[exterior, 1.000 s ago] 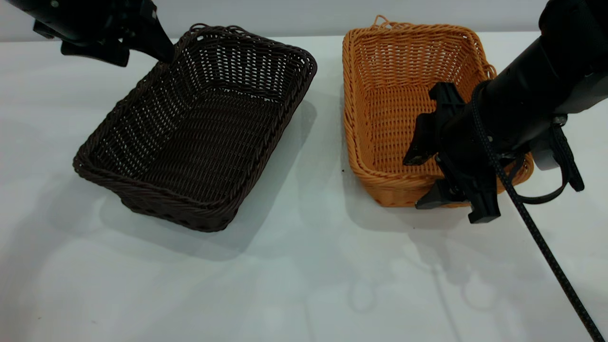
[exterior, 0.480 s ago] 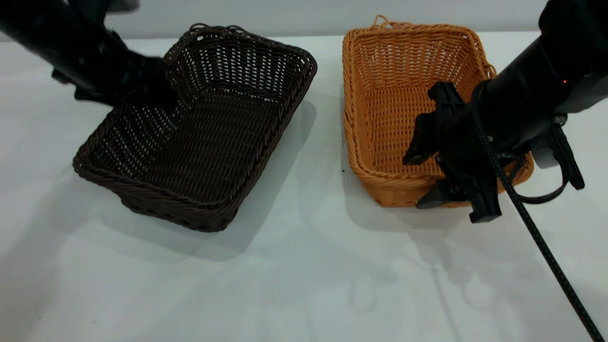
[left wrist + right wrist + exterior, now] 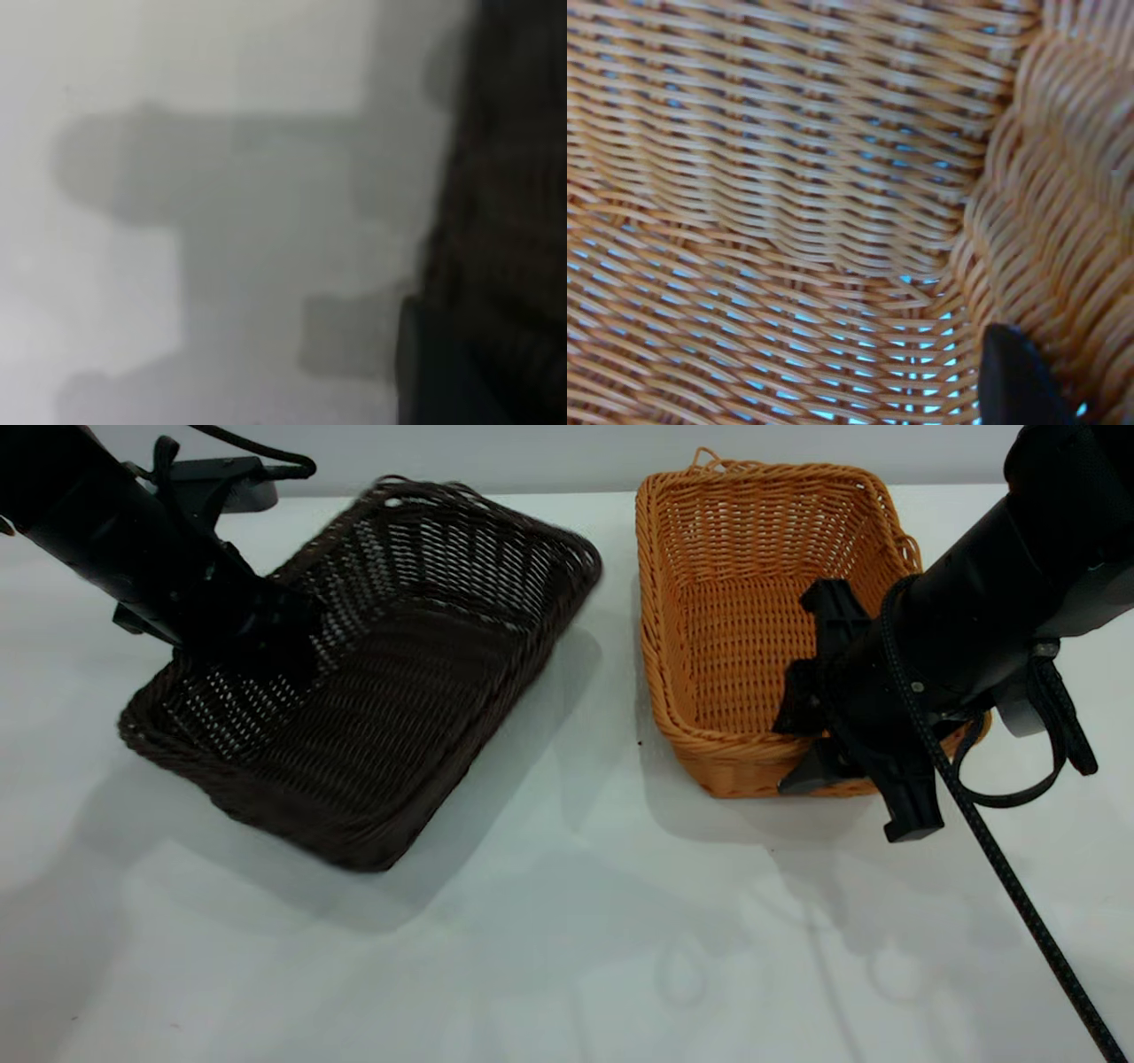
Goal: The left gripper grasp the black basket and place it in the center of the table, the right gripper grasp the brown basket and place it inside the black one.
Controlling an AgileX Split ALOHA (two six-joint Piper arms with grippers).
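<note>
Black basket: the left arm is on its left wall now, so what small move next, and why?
Probably draw the black basket a little toward the bare middle of the table. The left gripper sits at its left wall, and the basket lies left of centre. The right gripper straddles the near rim of the brown basket, which has to wait.

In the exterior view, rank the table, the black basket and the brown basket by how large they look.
1. The table, by far the largest; it spreads past both baskets.
2. The black basket.
3. The brown basket, which looks somewhat smaller; the right arm covers its near right corner, so the order of the two baskets is not certain.
</note>
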